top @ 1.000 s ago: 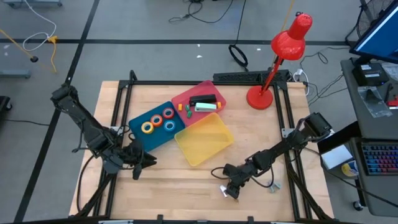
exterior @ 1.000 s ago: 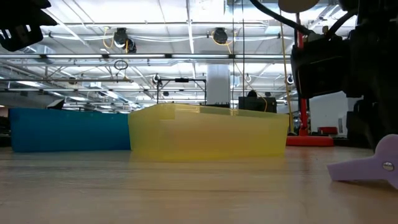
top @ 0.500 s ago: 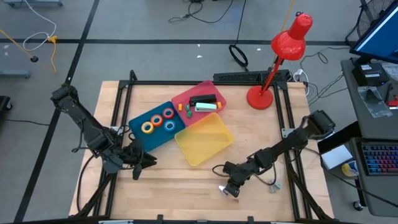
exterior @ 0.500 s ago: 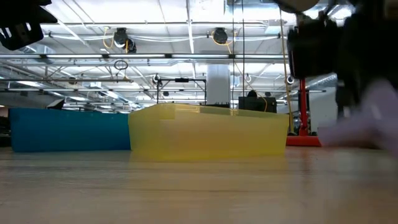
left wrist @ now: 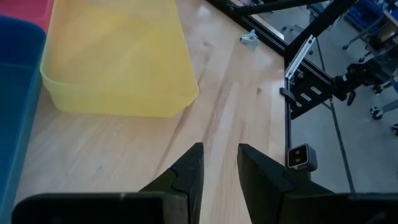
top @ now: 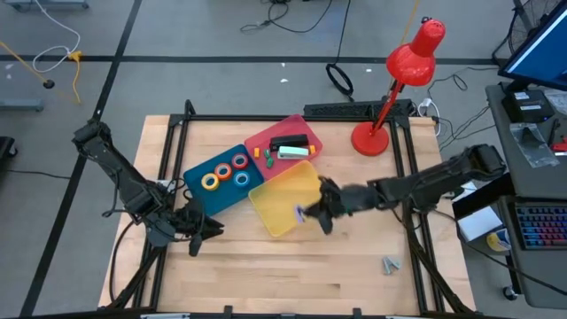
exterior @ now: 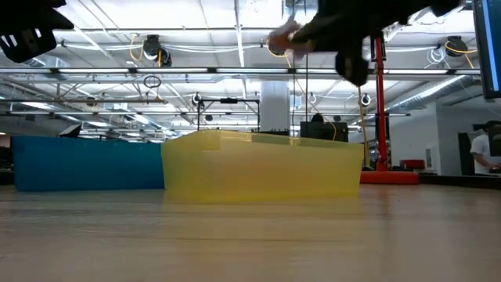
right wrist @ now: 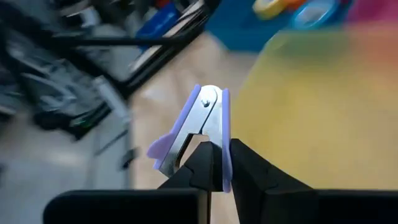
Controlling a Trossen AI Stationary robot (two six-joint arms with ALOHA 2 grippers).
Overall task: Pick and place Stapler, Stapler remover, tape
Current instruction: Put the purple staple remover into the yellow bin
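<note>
My right gripper [top: 310, 213] is shut on the lilac stapler remover [right wrist: 199, 121] and holds it in the air over the near right edge of the yellow bin [top: 291, 197]. In the low view the gripper [exterior: 313, 31] and the remover [exterior: 286, 35] show high above the bin [exterior: 262, 166]. The black stapler [top: 289, 142] lies in the pink bin. The tape rolls, yellow [top: 210, 182], orange [top: 223, 170], red [top: 240, 162] and blue [top: 241, 178], lie flat in the blue bin [top: 199, 197]. My left gripper [top: 205, 230] waits at the table's left, fingers [left wrist: 189, 171] slightly apart, nothing between them. My right gripper pinches the stapler remover between its two fingers [right wrist: 200, 167] at the lower end of one lilac side [right wrist: 222, 163]. The rest, with its metal claws, sticks out past the fingertips. The fingers come from the table's right, slanting a little down. The remover is lifted clear.
A red desk lamp [top: 399, 80] stands at the far right corner. A small grey metal piece [top: 390, 263] lies near the front right. Black frame rails [top: 412, 190] run along the table's sides. Bare wood lies between the bins and the front edge.
My right gripper has lifted the stapler remover off the table near the front edge. It has carried the remover up and toward the far left, to the yellow bin's near edge, turning from steeply downward to nearly level.
</note>
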